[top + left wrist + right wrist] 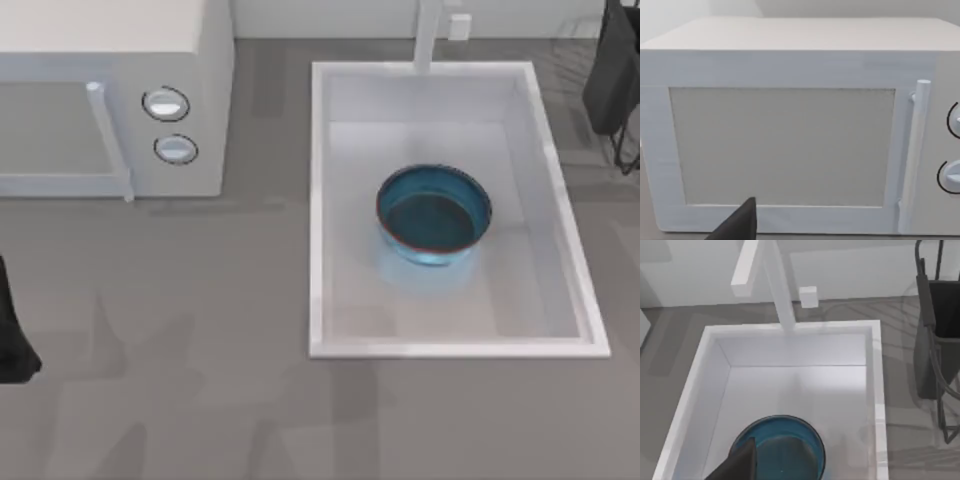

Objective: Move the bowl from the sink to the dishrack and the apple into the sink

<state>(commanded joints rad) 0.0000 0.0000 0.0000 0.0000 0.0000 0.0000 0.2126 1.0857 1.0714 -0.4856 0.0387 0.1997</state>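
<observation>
at the far left edge of the top view, a black part of the left arm point(14, 335) sat low beside the grey countertop point(180, 400), parked. left gripper point(737, 225): just a dark wedge at the frame bottom in its wrist view, can't tell how far the fingers were apart or if they held anything. it faced the boxy white microwave point(785, 145) with its pale grey door panel, vertical white bar handle point(914, 150) and two round knobs point(166, 104).

right of the microwave, the large white rectangular sink point(320, 200) with raised rim, white faucet post point(428, 35) at its far edge. the round glossy blue bowl point(434, 213) with thin red rim line and dark teal inside sat upright on the sink floor, roughly mid-basin, not touching any wall.

right gripper point(737, 465): dark wedge over the bowl's near rim in the right wrist view, finger gap can't be told, no grasp visible.

at the top view's upper right, the thin dark-grey wire dishrack point(935, 355) stood just beside the sink's right rim.
</observation>
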